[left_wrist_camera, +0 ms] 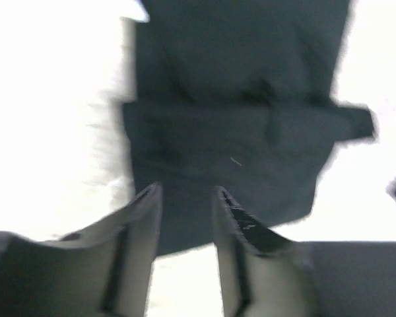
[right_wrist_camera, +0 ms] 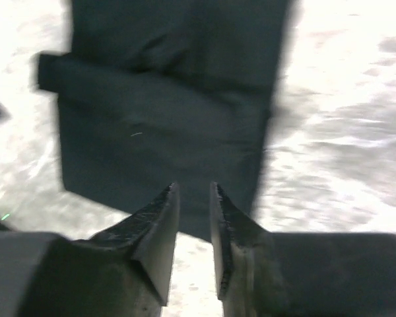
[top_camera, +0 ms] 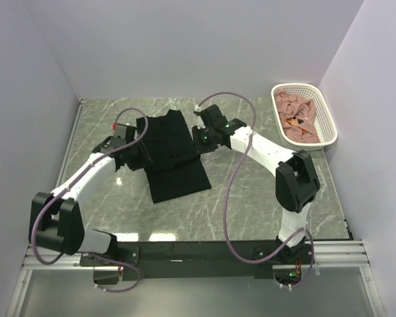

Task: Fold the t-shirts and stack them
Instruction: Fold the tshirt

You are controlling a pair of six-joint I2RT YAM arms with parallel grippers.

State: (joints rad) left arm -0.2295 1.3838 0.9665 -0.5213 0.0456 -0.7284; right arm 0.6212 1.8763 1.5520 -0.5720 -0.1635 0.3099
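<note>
A black t-shirt lies on the marble table, folded into a long strip with its sleeves turned in. My left gripper sits at the strip's left edge. My right gripper sits at its right edge. In the left wrist view the left gripper is open, nothing between its fingers, the black t-shirt just beyond the tips. In the right wrist view the right gripper stands open by a narrow gap, empty, over the hem of the black t-shirt. Pink t-shirts lie crumpled in the basket.
A white lattice basket stands at the table's back right corner. Grey walls close in the left, back and right sides. A purple cable loops from the right arm over the table to the right of the shirt.
</note>
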